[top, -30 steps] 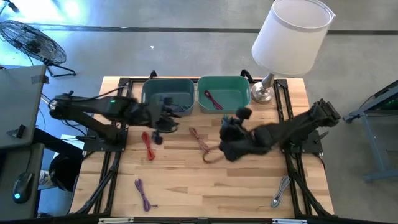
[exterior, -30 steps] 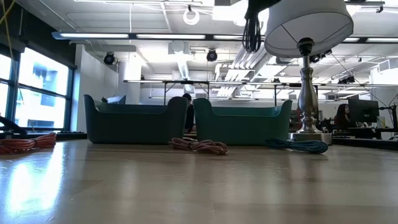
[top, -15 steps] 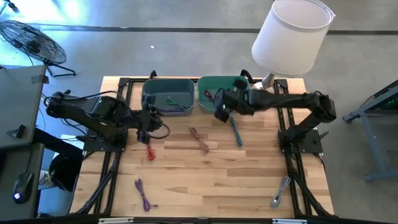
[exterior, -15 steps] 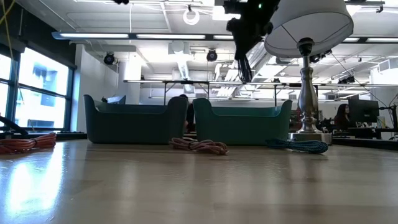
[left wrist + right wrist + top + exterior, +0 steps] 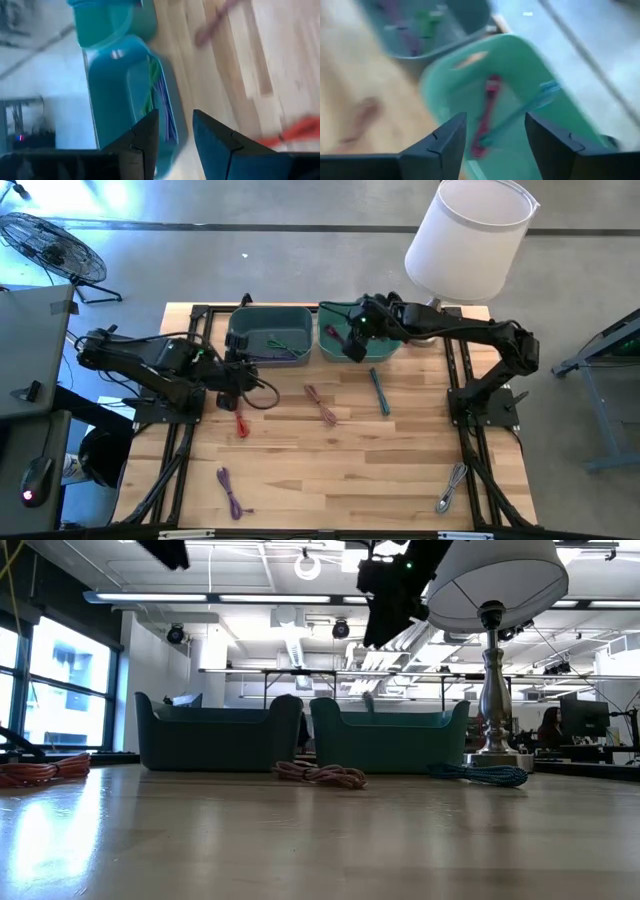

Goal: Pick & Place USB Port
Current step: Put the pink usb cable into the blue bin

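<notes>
From above, the right gripper (image 5: 354, 340) hangs over the green bin (image 5: 392, 312) at the worktop's far edge, where a red cable (image 5: 334, 336) lies. The left gripper (image 5: 237, 380) hangs high beside the orange cable (image 5: 239, 416), just off the blue bin (image 5: 237, 320), which holds green and purple cables. On the bare worktop lie a brown cable (image 5: 322, 406) and a teal cable (image 5: 379, 392) mid-board, a purple cable (image 5: 231, 492) near the front left corner and a grey cable (image 5: 450, 488) near the front right. So sorting looks under half done.

From table height, both bins stand at the far edge, with the brown and teal cables in front of them.

In the left wrist view the jaws stand a little apart, holding nothing, facing the blue bin.

In the right wrist view the jaws are spread and empty; below them a blue-ended cable (image 5: 530, 106) appears to be dropping into the green bin beside the red one.
</notes>
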{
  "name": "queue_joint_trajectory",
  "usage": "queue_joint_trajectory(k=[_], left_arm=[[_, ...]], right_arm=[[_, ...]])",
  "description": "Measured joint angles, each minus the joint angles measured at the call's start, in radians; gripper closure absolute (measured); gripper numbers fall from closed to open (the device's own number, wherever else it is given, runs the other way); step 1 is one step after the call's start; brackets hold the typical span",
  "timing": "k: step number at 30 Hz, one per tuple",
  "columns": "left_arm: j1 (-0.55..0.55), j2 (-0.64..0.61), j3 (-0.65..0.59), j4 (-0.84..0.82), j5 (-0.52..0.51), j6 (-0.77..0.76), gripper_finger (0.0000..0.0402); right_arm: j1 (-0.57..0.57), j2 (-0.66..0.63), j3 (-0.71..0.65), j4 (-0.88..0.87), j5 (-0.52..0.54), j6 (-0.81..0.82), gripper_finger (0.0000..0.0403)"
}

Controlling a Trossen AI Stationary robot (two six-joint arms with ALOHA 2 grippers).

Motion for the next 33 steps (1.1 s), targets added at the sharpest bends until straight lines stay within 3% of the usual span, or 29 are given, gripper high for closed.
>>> queue_joint_trajectory(k=[5, 10, 21, 27, 33], left_arm=[[0.000, 0.038, 0.000, -0.111, 0.051, -0.071, 0.0286], [0.000, 0.066, -0.001, -0.120, 0.096, -0.094, 0.0286], [0.000, 0.078, -0.001, -0.126, 0.096, -0.109, 0.0286], [0.000, 0.079, -0.001, -0.231, 0.124, -0.219, 0.0286], [-0.001, 0.053, -0.064, -0.227, 0.206, -0.256, 0.0286]], right_arm=[[0.031, 0.000, -0.004, 0.007, -0.215, -0.004, 0.0191], [0.150, 0.009, -0.004, 0.004, -0.273, -0.004, 0.0190], [0.429, 0.175, -0.006, 0.118, -0.114, 0.030, 0.0190], [0.450, 0.313, -0.006, 0.203, -0.065, 0.032, 0.0192], [0.428, 0.375, -0.006, 0.179, -0.007, 0.072, 0.0192]])
